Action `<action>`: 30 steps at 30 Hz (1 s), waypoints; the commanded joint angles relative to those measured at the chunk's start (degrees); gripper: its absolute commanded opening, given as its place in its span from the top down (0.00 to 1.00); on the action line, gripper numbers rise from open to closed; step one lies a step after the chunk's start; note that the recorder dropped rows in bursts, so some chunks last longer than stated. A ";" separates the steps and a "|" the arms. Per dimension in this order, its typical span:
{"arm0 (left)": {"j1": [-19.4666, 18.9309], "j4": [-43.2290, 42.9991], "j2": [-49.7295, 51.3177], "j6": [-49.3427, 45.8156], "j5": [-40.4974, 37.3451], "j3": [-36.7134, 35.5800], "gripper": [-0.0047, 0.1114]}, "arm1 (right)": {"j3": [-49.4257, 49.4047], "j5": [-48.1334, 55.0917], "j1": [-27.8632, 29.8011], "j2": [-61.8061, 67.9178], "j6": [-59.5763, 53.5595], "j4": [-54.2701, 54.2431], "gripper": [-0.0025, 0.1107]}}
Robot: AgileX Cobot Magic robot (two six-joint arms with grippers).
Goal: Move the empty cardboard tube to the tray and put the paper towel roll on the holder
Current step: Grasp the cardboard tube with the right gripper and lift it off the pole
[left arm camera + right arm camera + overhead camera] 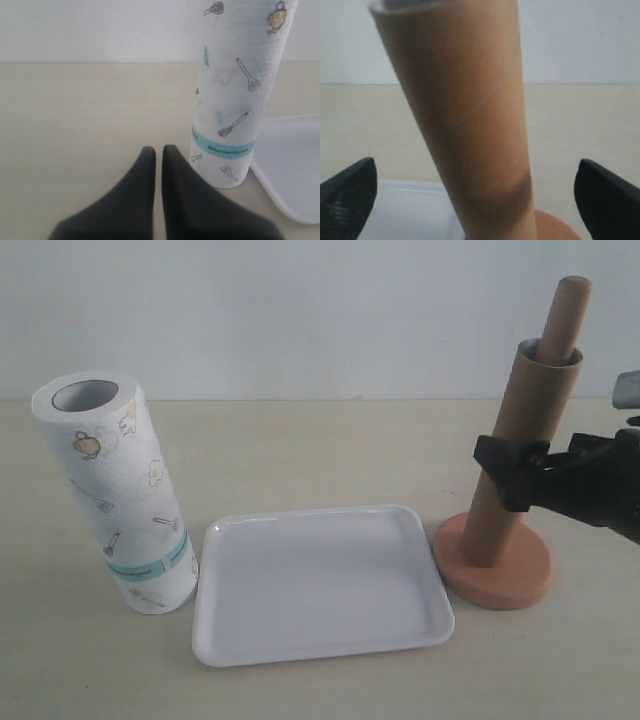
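The brown cardboard tube (530,405) is at the right of the frame, slipped over the rod of the wooden holder (505,578). It leans to the right, like the rod, whose rounded tip pokes out of the tube's open top. Its lower end rests on the holder's round base.

The right gripper (508,472) comes in from the right edge at about the tube's mid-height. Its black fingers (350,195) stand wide apart, one on each side of the tube, with a clear gap to it in the wrist view, so nothing is gripped.

The white tray (320,580) lies in the lower middle of the frame, just beside the holder's base, with nothing in it. At the left, the paper towel roll (125,500) stands on end on the pale table (330,440), tilted a little, its foot close to the tray's left rim.

The left gripper (158,152) shows only in its wrist view. Its fingers are pressed nearly together, holding nothing, well above the table, just beside the roll.
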State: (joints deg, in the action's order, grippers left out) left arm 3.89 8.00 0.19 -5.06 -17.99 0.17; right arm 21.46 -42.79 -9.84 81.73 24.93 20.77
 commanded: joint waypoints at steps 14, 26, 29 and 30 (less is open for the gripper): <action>-0.26 0.52 -0.19 -0.06 0.16 -0.17 0.92 | 1.50 -6.99 0.06 3.81 -2.55 0.59 0.98; -0.26 0.52 -0.19 -0.06 0.16 -0.17 0.92 | 6.89 1.92 0.06 -15.75 -2.60 1.72 0.98; -0.26 0.52 -0.19 -0.06 0.16 -0.17 0.92 | 9.30 2.40 0.06 -19.72 -2.60 1.72 0.98; -0.26 0.52 -0.19 -0.06 0.16 -0.17 0.92 | 10.16 2.56 0.06 -20.89 -2.47 1.72 0.98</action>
State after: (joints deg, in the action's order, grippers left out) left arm 3.89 8.00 0.19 -5.06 -17.99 0.17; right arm 29.56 -40.56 -9.84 64.04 22.75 22.06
